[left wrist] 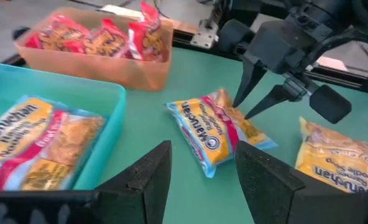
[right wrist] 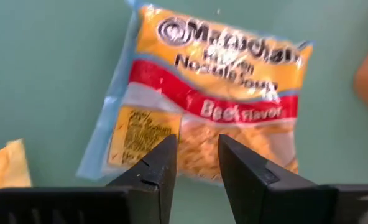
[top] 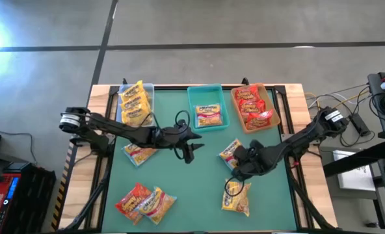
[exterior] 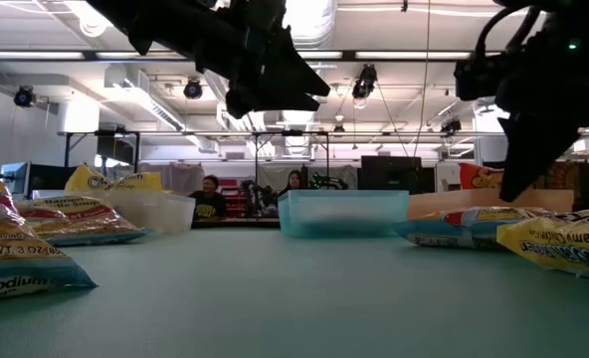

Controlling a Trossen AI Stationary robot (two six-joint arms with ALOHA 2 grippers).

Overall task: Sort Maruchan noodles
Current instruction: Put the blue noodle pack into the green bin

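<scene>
Yellow beef noodle packet (right wrist: 206,106) flat beneath right end effector (right wrist: 196,163), fingers apart, not touching.

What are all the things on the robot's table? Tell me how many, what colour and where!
Clear plastic bin: one, back left, holding yellow crinkly noodle packets.
Teal plastic bin: one, back middle, holding one yellow-and-red packet.
Tan plastic bin: one, back right, holding red packets.
Loose noodle packets on the green table: five. One under the left arm; a red one and a yellow one front left; a beef-flavour one with pale blue edges at centre right; a yellow one front right.
Left hand: dark, open, above mid-table, holding nothing.
Right hand: dark, fingers apart over the beef-flavour packet.
</scene>
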